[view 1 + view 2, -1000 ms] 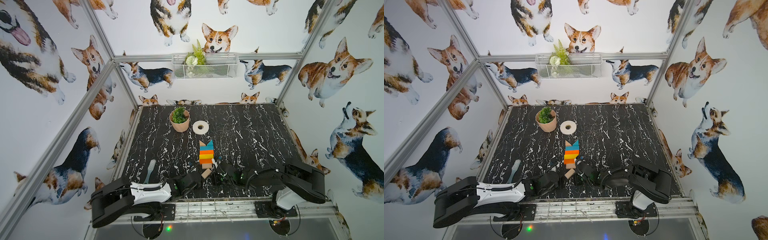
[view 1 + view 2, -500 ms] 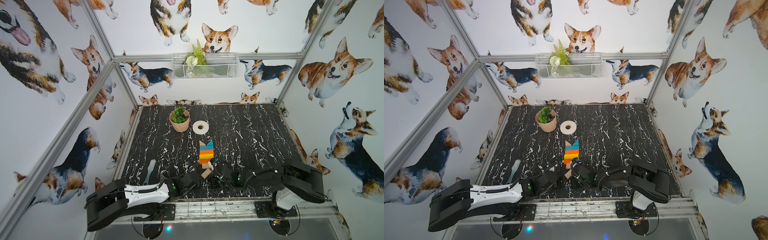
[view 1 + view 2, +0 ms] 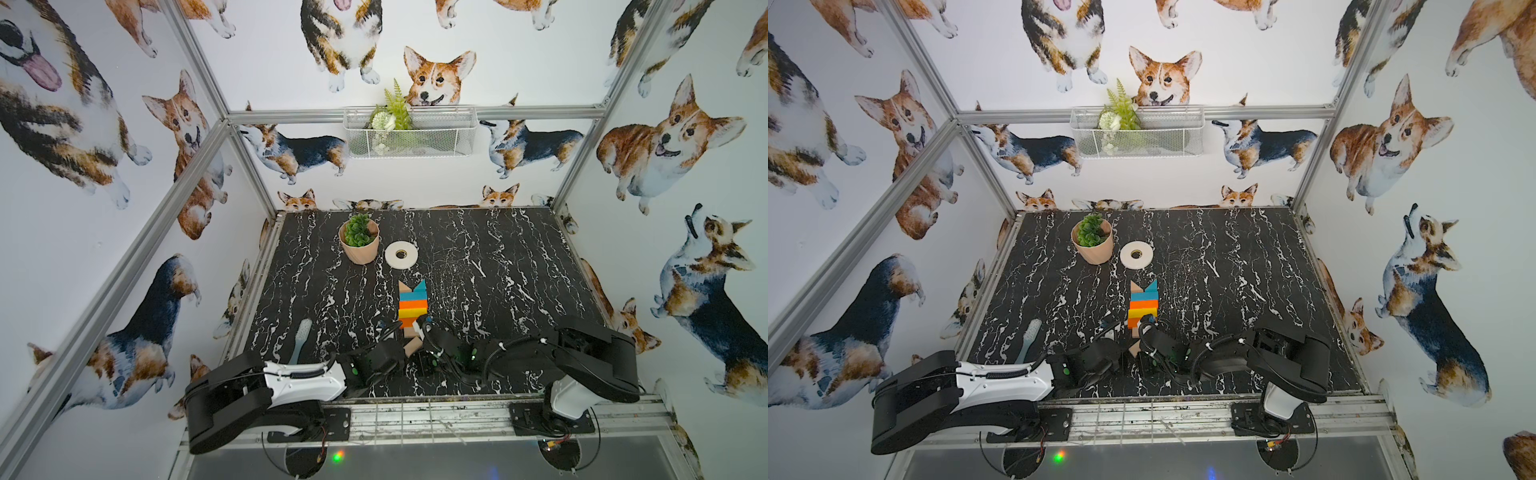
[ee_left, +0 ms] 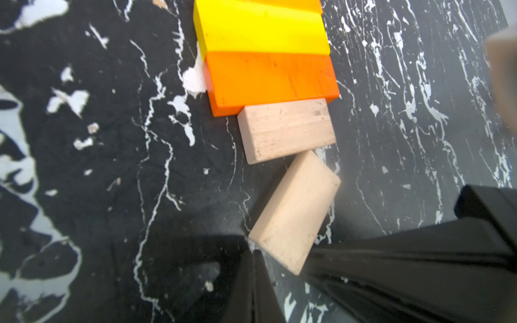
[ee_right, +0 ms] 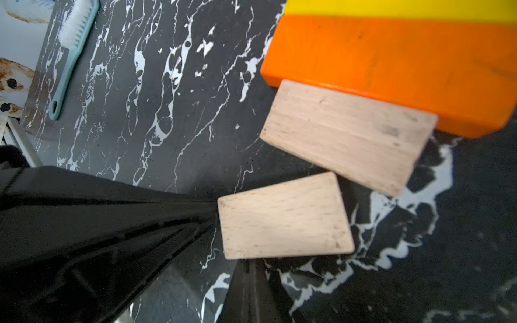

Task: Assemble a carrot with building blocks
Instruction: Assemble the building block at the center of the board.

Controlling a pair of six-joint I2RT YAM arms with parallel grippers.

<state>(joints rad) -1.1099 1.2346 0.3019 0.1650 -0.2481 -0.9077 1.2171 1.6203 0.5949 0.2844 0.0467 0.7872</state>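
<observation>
The carrot (image 3: 412,305) lies in the middle of the bench (image 3: 498,257). Its last plain-wood block (image 4: 295,212) sits askew at the 6 o'clock end, one corner touching the seated wood block (image 4: 286,130). The left pincer (image 4: 253,258) and right pincer (image 5: 247,265) are both open and empty, tips at that block's edges. An uneven nudge could spin it further or push the orange bar (image 4: 271,81) out of line.

Two bare wooden blocks (image 4: 288,130) show matt, open grain beside a smoothly painted orange block (image 4: 271,79) and yellow block (image 4: 263,30) with a soft sheen, on a matt black tabletop (image 4: 112,195) veined white like marble. The brush (image 5: 70,64) has a smooth plastic handle; the frame rails (image 3: 291,116) are brushed metal, the basket (image 3: 436,137) white wire mesh.
</observation>
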